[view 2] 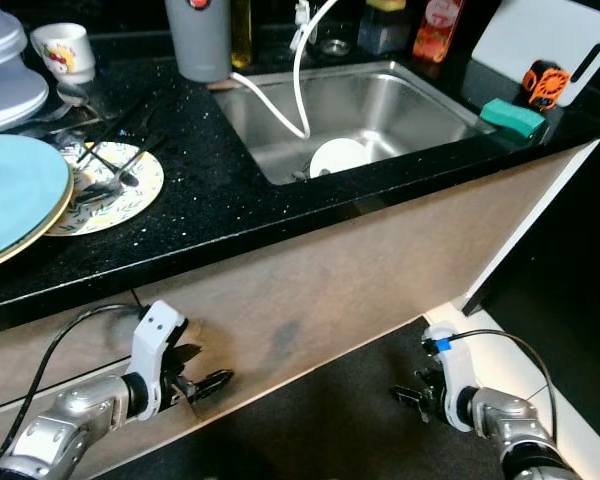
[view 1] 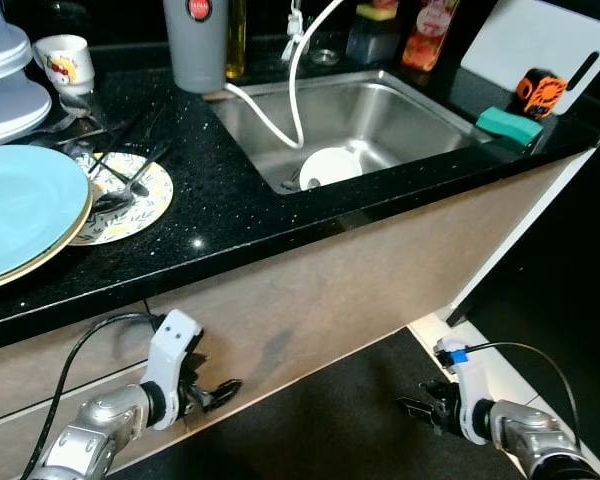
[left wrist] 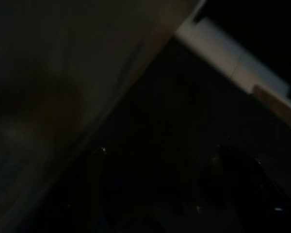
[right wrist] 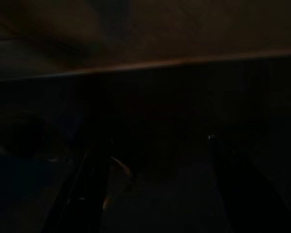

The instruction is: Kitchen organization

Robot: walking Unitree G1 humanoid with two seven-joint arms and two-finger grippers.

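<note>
A black stone counter (view 1: 230, 190) holds a steel sink (view 1: 400, 110) with a white bowl (view 1: 330, 165) lying in it and a white hose (view 1: 280, 125) hanging over its rim. At the left sit a large blue plate (view 1: 25, 205) and a patterned plate (view 1: 130, 200) loaded with dark cutlery (view 1: 120, 175). A white cup (view 1: 65, 62) stands behind them. My left gripper (view 1: 218, 392) hangs open and empty, low before the cabinet front. My right gripper (view 1: 415, 408) hangs open over the dark floor, also empty. Both wrist views are very dark, with two spread fingers (right wrist: 94, 184) faintly visible.
A grey canister (view 1: 195, 45), bottles (view 1: 430, 35), a green sponge (view 1: 510, 125), an orange-black object (view 1: 540, 92) and a white cutting board (view 1: 540, 40) line the counter's back and right. Stacked white dishes (view 1: 5, 85) stand far left. The beige cabinet front (view 1: 320, 300) faces me.
</note>
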